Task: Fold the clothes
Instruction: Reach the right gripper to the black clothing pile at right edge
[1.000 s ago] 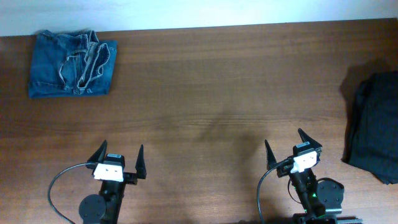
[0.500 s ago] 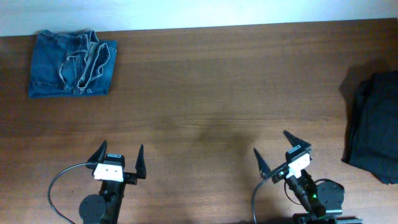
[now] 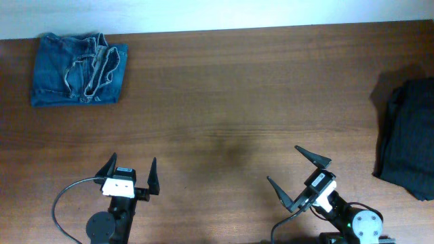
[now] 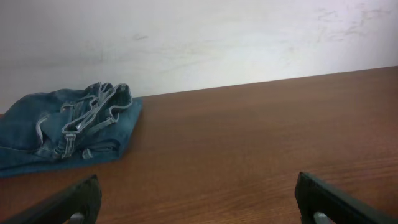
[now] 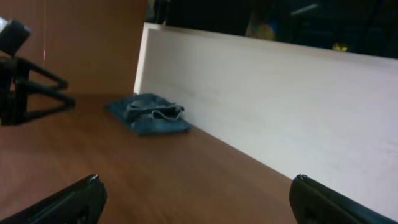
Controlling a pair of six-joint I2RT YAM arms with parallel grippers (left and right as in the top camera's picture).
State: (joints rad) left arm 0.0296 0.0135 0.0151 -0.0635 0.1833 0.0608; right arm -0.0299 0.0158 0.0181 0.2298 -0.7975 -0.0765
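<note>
Black trousers [image 3: 408, 139] lie bunched at the table's right edge in the overhead view. Folded blue jeans [image 3: 78, 70] rest at the far left corner; they show again as jeans [image 4: 65, 127] in the left wrist view and as small jeans [image 5: 149, 113] in the right wrist view. My left gripper [image 3: 130, 169] stands open near the front edge, pointing away, nothing between its fingers. My right gripper [image 3: 299, 171] is open too, turned toward the left, empty, well apart from the trousers.
A white wall [image 4: 199, 43] runs along the table's far edge. The brown wooden table [image 3: 230, 102] spans the view. A black cable [image 3: 64, 196] loops beside the left arm's base.
The right arm has swung its gripper leftward and drawn back toward the front edge. The left arm and both garments have not moved.
</note>
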